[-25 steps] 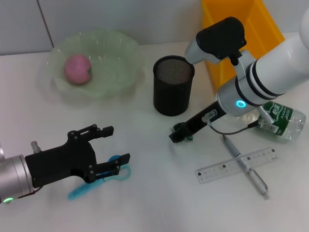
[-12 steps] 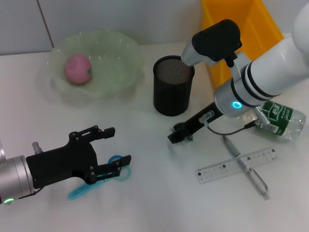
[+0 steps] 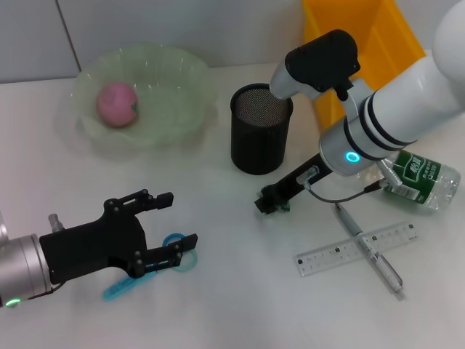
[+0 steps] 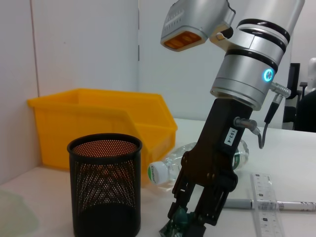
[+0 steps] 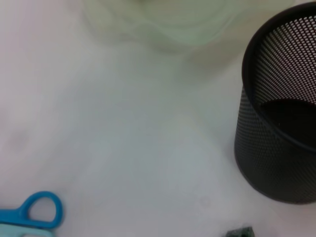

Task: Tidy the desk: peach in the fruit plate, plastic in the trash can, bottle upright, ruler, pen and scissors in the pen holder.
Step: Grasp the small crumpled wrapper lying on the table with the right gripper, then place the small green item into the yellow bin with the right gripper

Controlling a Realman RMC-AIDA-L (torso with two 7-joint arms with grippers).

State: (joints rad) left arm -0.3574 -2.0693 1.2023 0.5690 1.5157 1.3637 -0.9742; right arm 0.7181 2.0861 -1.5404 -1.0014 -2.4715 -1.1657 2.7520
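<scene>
Head view: left tool (image 3: 168, 220) wide over scissors (image 3: 149, 270), which lie diagonally, handles toward the holder (image 3: 260, 129)

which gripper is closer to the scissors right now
Left. The left gripper hangs right over the scissors; the right gripper is well off, beside the pen holder.

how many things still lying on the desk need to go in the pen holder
3. The scissors lie at the left gripper; the pen lies crossed over the ruler, right of the pen holder, below the bottle.
</scene>
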